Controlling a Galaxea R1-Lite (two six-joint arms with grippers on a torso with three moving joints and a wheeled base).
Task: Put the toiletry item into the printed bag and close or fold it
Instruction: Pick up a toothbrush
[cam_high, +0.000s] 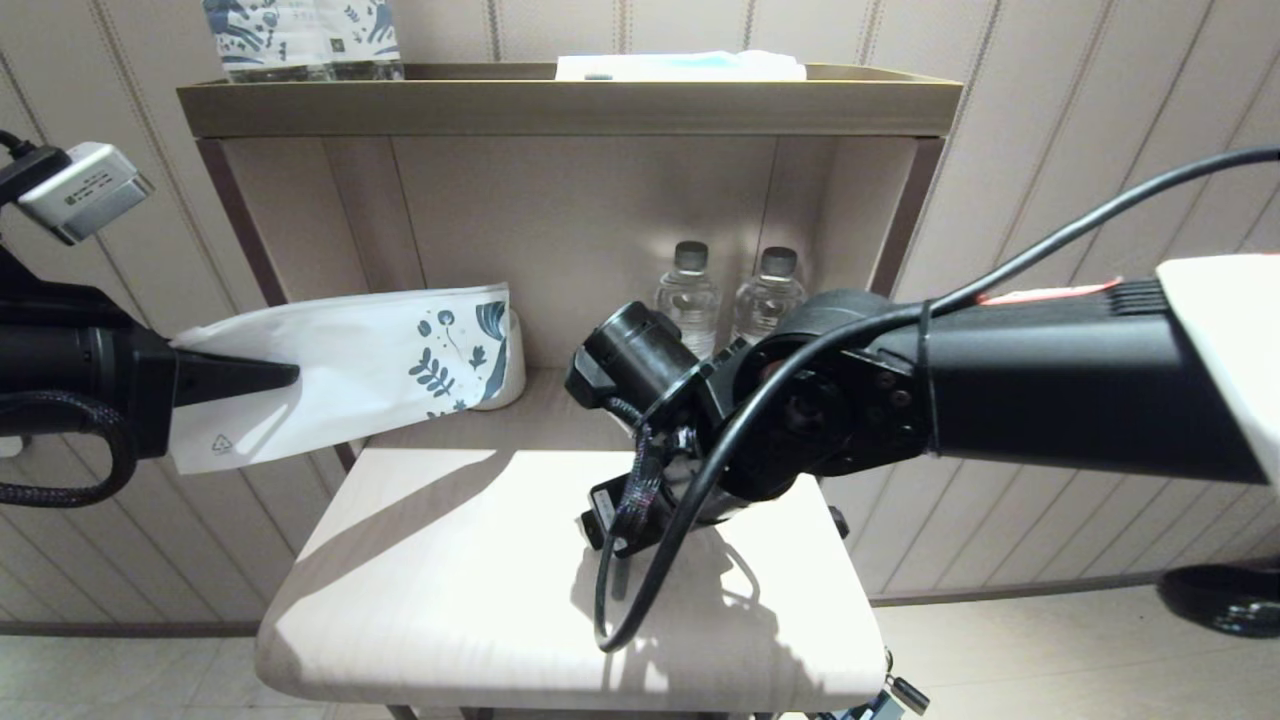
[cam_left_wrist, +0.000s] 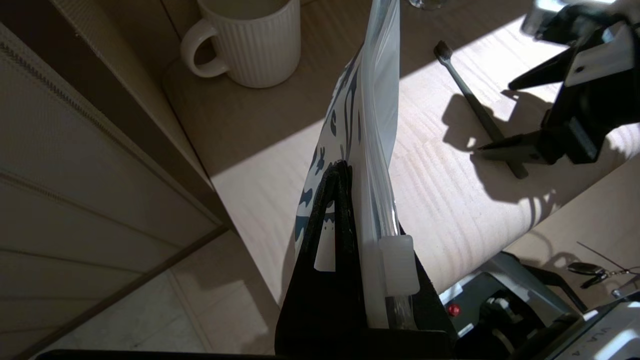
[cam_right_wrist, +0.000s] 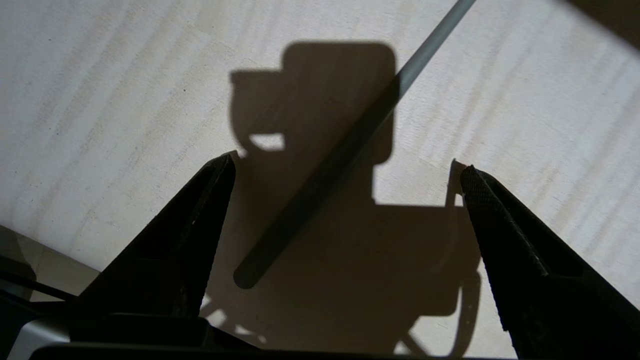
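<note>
Head view: left gripper is clamped on the printed bag, holding it in the air left of the small table; the thin film droops, so it looks light and floppy. The right arm hides the toothbrush here. Left wrist view: the bag hangs edge-on from the closed fingers with its zip slider beside them; the toothbrush lies flat on the table by the right gripper, near a ribbed mug. Right wrist view: right gripper stands wide, empty, straddling the handle. The toothbrush is probably light, stiff and slick; it is best pinched mid-handle.
</note>
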